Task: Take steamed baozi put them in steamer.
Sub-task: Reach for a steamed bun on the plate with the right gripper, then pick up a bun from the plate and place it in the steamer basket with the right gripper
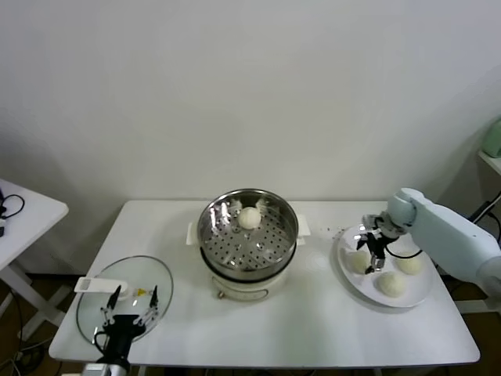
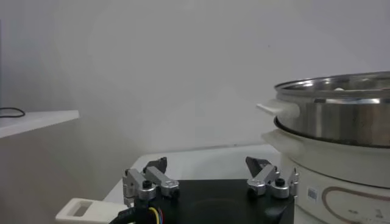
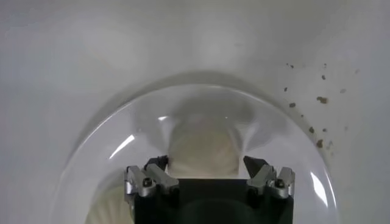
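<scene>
Nearest the robot, the left gripper point(image 1: 125, 309) hangs parked over the glass lid point(image 1: 94, 305) at the table's point(image 1: 313, 321) front left corner, fingers spread wide, holding nothing; the left wrist view shows the same open jaws with the pot's wall beside them. Lid lies off to the side, likely so the pot stays open for loading.

Mid-table, the steamer point(image 1: 248, 239) sits open on its white base. One bun in the pot point(image 1: 249, 218) rests on the perforated tray toward the far side, so one looks done.

To the right, a white plate point(image 1: 423, 294) holds three buns on the plate point(image 1: 391, 283), close together. The right gripper point(image 1: 373, 249) is down over the plate's left part, right at the leftmost bun point(image 3: 203, 146). In the right wrist view the fingers are open, straddling that bun on both sides, not closed on it. Looks like the grasp step for bun two; closing comes next.

A few dark crumbs point(image 3: 317, 100) lie on the table beyond the plate.
</scene>
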You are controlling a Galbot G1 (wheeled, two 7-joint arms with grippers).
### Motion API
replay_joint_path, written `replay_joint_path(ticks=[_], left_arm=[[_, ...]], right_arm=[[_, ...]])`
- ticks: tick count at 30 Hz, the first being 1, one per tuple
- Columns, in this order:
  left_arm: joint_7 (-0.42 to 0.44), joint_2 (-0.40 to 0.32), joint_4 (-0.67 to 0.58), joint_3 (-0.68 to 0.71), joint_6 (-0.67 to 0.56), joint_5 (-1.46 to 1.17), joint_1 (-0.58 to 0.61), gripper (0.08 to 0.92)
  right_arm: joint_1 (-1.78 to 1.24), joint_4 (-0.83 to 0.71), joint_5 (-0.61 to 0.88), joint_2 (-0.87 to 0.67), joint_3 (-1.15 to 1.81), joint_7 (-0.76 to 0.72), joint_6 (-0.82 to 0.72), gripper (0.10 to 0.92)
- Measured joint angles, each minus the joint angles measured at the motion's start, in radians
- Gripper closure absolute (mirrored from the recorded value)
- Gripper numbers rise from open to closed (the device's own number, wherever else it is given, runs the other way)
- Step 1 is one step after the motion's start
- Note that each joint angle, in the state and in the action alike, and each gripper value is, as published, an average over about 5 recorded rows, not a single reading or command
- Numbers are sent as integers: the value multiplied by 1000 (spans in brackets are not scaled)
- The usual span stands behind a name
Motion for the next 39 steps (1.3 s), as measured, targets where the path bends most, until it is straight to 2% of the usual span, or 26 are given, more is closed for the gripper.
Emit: replay_joint_path(ticks=[9, 21, 29, 39], left_arm=[[-1, -2, 0, 1, 1, 2, 0, 177], [-2, -4, -1, 1, 0, 1, 1, 177], [-3, -5, -11, 4, 3, -2, -6, 177], [-4, -10, -34, 21, 13, -14, 1, 177]], right_arm=[[-1, -9, -4, 4, 3, -7, 0, 313], [56, 16, 68, -14, -41, -8, -25, 321], [224, 45, 250, -12, -172, -11, -74, 316], [500, 106, 575, 43, -386, 3, -137, 313]])
